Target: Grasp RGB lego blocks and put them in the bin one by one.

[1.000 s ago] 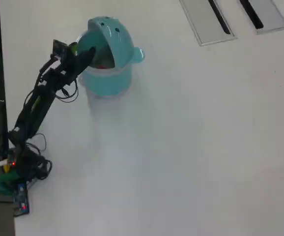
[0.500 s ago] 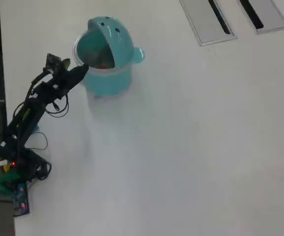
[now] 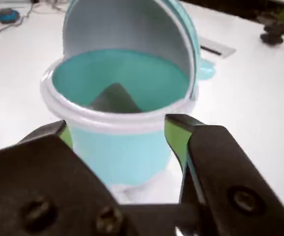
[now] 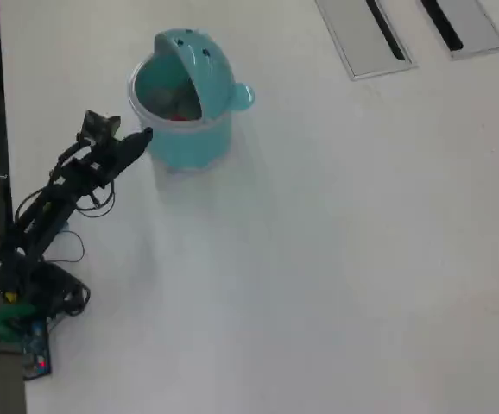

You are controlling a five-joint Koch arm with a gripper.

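**White tabletop, teal bin, arm at its left**

White, matte table (image 4: 336, 259), seen from overhead, filling nearly the whole picture; dark floor strip along the left edge. Two grey recessed slots (image 4: 409, 30) set into the top at the upper right, well apart from everything else. Broad bare surface to the right of and below the bin in the overhead view.

Teal round bin (image 4: 185, 138) standing upright in the upper left of the overhead view, domed lid (image 4: 199, 60) flipped up and back, dot eyes on its top, small knob (image 4: 243, 95) sticking out on the right side. White rim ring around the open mouth. Something red (image 4: 179, 116) glimpsed inside near the lid in the overhead view, too small to name for certain; other blocks not made out. Wrist view: bin interior mostly teal, with a grey wedge shape (image 3: 113, 98) inside, possibly shadow, cannot tell.

Black arm (image 4: 55, 203) reaching from a base with loose wires at the lower left, near the table's left edge. Gripper (image 4: 142, 138) just beside the bin's left wall, outside the rim. Wrist view: gripper (image 3: 117, 130) facing the bin (image 3: 117, 147) straight on, jaws spread wide to either side with green pads (image 3: 174, 137), nothing held between them.

Dark blurred objects along the far table edge in the wrist view, not identifiable.
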